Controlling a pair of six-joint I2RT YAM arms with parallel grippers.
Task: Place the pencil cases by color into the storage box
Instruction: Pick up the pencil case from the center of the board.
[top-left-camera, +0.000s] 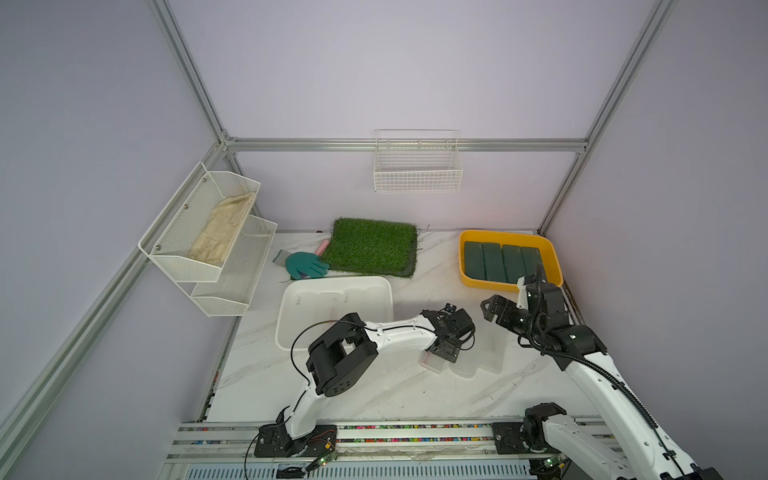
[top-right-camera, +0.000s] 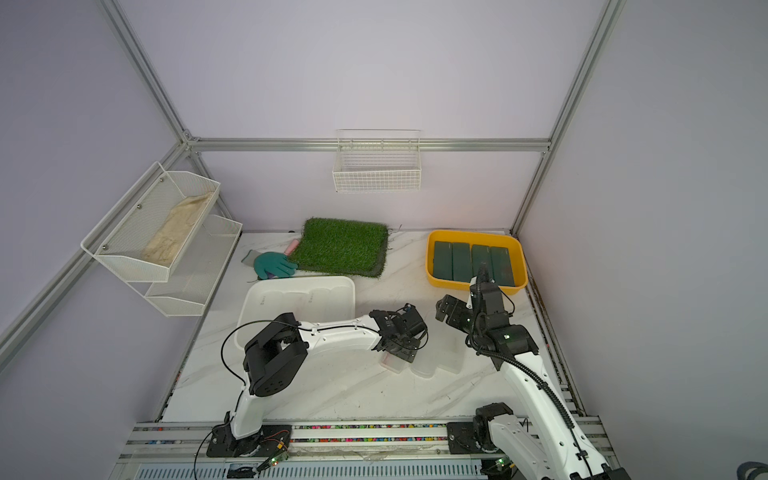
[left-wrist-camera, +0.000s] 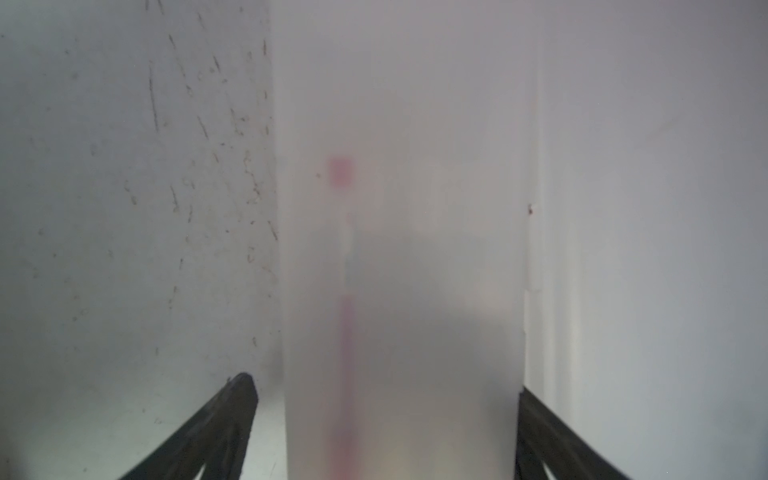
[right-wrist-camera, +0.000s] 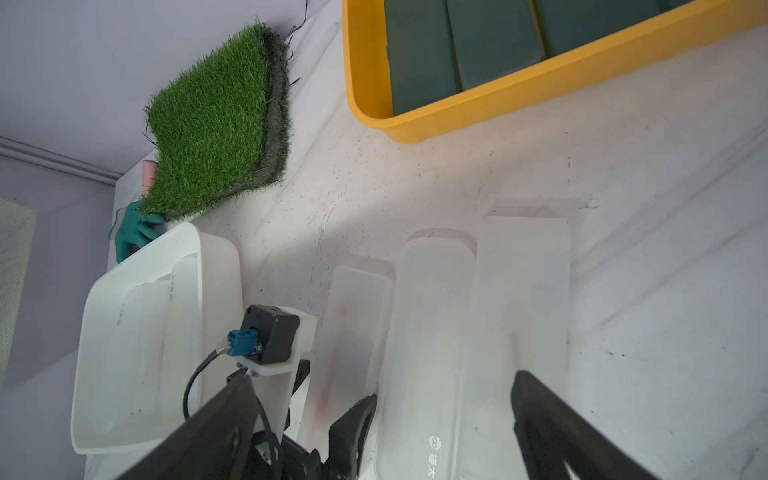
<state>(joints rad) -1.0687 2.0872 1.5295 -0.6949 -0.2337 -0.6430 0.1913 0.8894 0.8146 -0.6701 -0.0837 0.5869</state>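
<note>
Low centre in a top view, the frosted case lies flat on the table between the spread, unclamped jaws of the left gripper; it looks light, stiff and slick, best pinched across its long sides mid-length, while the right gripper gapes empty.
</note>
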